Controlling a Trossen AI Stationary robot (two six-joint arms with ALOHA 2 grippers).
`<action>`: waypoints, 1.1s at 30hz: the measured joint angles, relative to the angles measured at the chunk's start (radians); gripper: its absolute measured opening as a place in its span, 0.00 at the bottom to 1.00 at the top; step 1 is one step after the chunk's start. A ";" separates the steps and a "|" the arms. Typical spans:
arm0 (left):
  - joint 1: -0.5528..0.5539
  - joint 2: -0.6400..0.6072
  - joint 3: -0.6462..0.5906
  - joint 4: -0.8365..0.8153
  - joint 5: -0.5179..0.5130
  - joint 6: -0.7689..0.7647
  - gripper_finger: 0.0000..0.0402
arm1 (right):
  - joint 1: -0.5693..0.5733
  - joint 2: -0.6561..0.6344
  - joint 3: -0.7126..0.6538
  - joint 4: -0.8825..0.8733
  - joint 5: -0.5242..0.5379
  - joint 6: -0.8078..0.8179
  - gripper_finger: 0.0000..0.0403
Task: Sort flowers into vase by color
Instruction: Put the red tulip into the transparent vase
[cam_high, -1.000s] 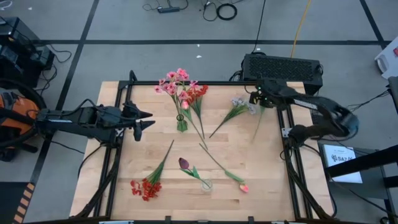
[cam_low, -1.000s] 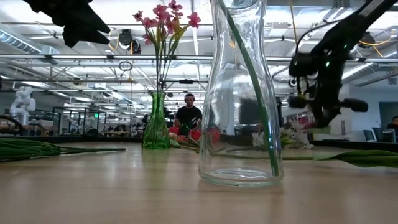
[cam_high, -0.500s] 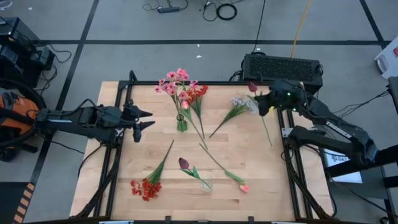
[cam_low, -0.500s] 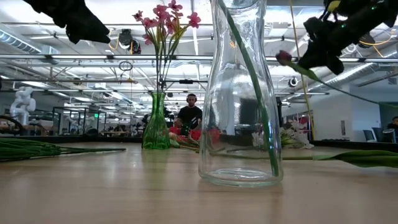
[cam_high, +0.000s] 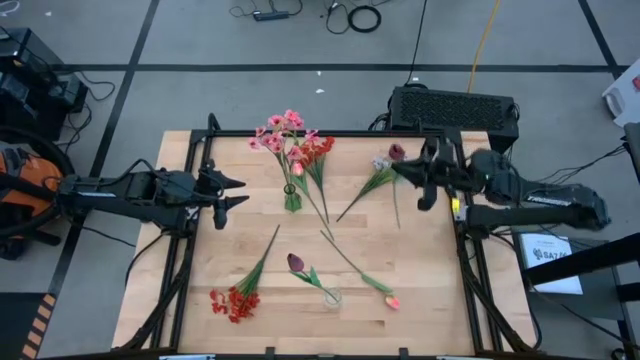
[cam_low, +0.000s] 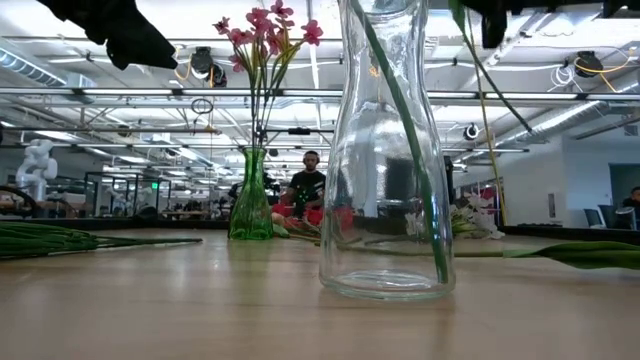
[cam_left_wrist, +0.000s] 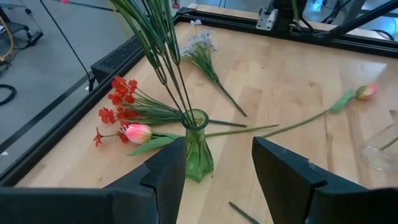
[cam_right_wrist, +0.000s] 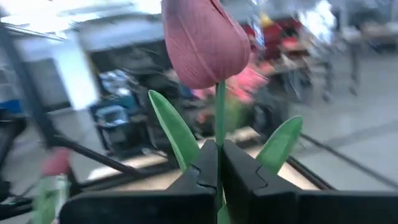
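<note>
My right gripper (cam_high: 403, 172) is over the table's far right, shut on a dark maroon tulip (cam_high: 396, 152) whose stem hangs below it. My left gripper (cam_high: 237, 193) hovers open at the left, its fingers facing the green vase (cam_left_wrist: 197, 149), apart from it. The green vase (cam_high: 292, 198) holds pink blossoms (cam_high: 279, 130). Red flowers (cam_high: 319, 149) and a pink-tipped bud (cam_left_wrist: 138, 132) lie at its foot. A lavender sprig (cam_high: 381, 168) lies on the table under the right gripper. The clear vase (cam_high: 331, 296) near the front holds another maroon tulip (cam_high: 296, 263). My right gripper pinches the tulip's stem (cam_right_wrist: 219, 124) between its two fingers, just below the bloom and between two leaves. The fingers come level from the table's right and lie across the stem. The tulip stands upright, bloom above the fingers, its lower stem (cam_high: 397, 215) hanging clear of the table.
A red cluster (cam_high: 235, 303) lies at the near left and a pink bud (cam_high: 392, 301) on a long stem at the near right. The clear vase (cam_low: 385, 150) stands close to the low camera. A black box (cam_high: 455, 105) sits beyond the far right edge.
My right gripper has risen from the table at the far right with the maroon tulip, turning from pointing down to level. The tulip lay flat on the table; it is now lifted clear and upright, its stem hanging.
</note>
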 joint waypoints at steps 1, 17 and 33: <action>0.000 0.000 0.000 0.000 0.001 -0.001 0.47 | 0.050 0.010 -0.018 0.063 0.035 -0.015 0.00; 0.000 0.000 0.000 0.001 0.014 -0.002 0.47 | 0.553 0.476 -0.074 0.996 0.279 -0.298 0.00; 0.000 0.000 0.000 0.001 0.166 -0.002 0.47 | 0.706 0.839 0.239 1.030 0.380 -0.373 0.00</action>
